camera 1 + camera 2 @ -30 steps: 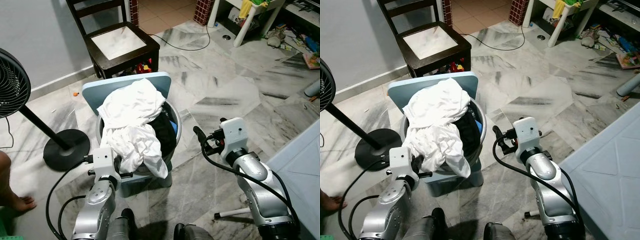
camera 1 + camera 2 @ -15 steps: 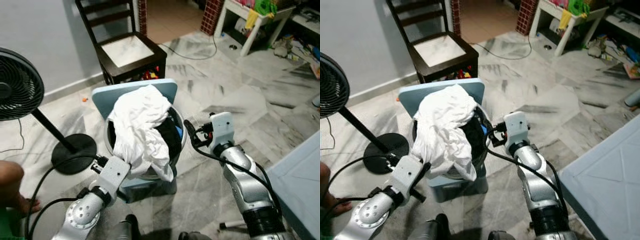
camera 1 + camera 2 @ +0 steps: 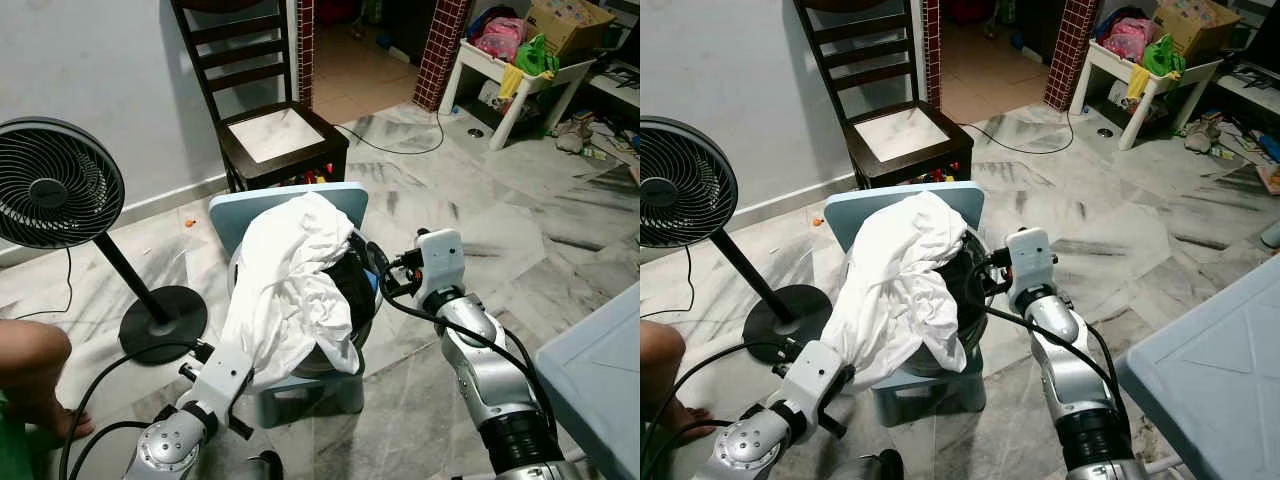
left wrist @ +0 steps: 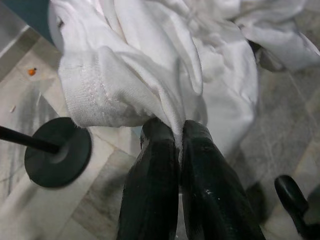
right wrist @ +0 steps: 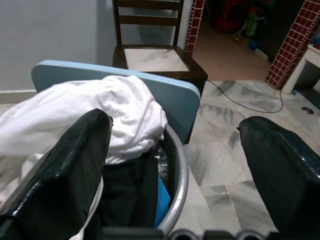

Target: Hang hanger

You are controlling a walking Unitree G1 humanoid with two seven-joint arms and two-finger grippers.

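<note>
I see no hanger anywhere. My left gripper [image 4: 179, 150] is pinched tight on a fold of the white cloth [image 3: 290, 275], which spills from the basin [image 5: 175, 200] just ahead of it. My right gripper [image 3: 372, 262] has its fingers [image 5: 70, 165] spread wide at the basin's rim, the blue chair [image 3: 290, 195] behind. A fan [image 3: 55, 195] stands beyond my left gripper.

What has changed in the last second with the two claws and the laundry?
The left claw has reached up and shut on the white cloth. The right claw has moved in to the basin rim, open. The basin and blue chair stay put.
</note>
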